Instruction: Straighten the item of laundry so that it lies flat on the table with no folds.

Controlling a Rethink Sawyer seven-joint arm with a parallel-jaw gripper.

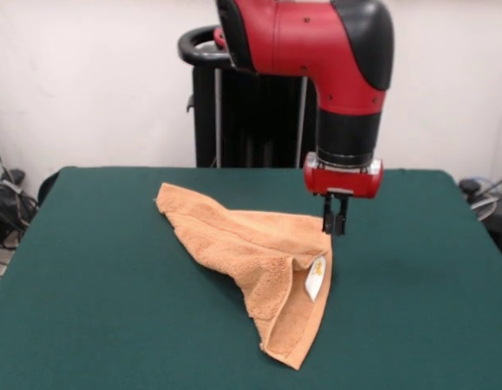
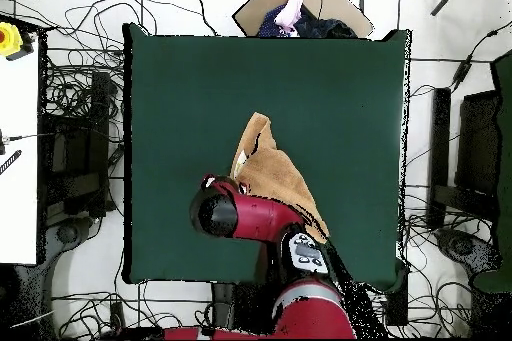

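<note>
The orange-tan towel lies crumpled and folded over itself near the middle of the dark green table. One corner is flat at the far left. The right corner is drawn up to my gripper, whose fingers are closed on it just above the table. A fold hangs below that corner, and the white tag shows there. In the overhead view the towel shows as a narrow wedge on the table. The red arm covers its near end and hides the gripper.
The black pedestal stands at the table's far side. Cables and stands ring the table in the overhead view. A white surface is at the left. A cardboard piece and a pinkish shape, perhaps a hand, show at the top edge.
</note>
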